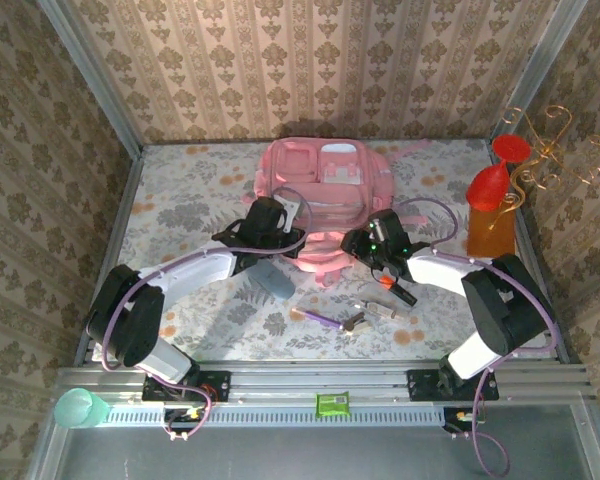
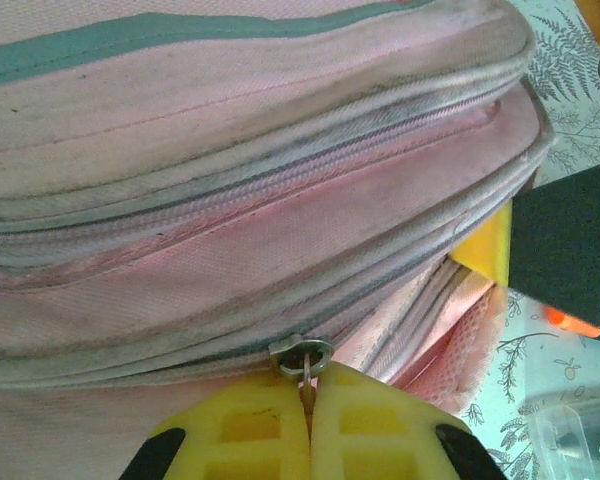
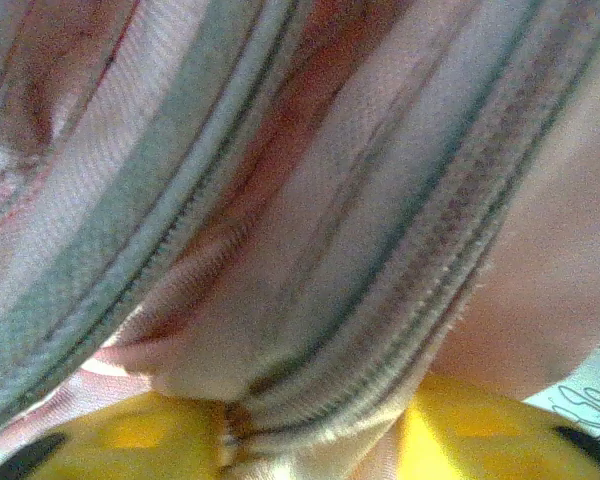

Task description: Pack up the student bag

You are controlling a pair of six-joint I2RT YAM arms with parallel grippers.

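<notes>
- Left gripper (image 2: 310,415): yellow fingers (image 2: 245,430) pressed together, pinching the metal zipper pull (image 2: 300,358) of a near-side pocket. The tab runs down into the seam between the two pads.
- Right gripper (image 3: 310,445): a yellow finger pad (image 3: 130,435) shows on either side of a bunched fold of pink fabric and zip tape. The pads stand apart with cloth between them. Cannot tell whether they are clamping it or only lying against it.
- From the top camera, both wrists are at the near edge of the student bag (image 1: 325,185), the left one at its near-left side and the right one at its near-right corner.
- The student bag lies flat at the far middle of the table (image 1: 170,210), front pockets up, with white trim patches on the upper face. The left wrist view shows stacked zip lines, grey with wear, and a teal strip along the top.
- Near the bag, between the arms: a grey-blue oblong object (image 1: 277,280), a purple pen (image 1: 318,318) and a small clear item (image 1: 382,308), all loose on the floral cloth.
- Far right: a red funnel (image 1: 498,178) standing on an orange box (image 1: 490,232), with a gold wire stand (image 1: 550,150) beside it.
- Near rail: a green packet (image 1: 332,404) at the middle and a teal cup (image 1: 77,408) at the left end.
</notes>
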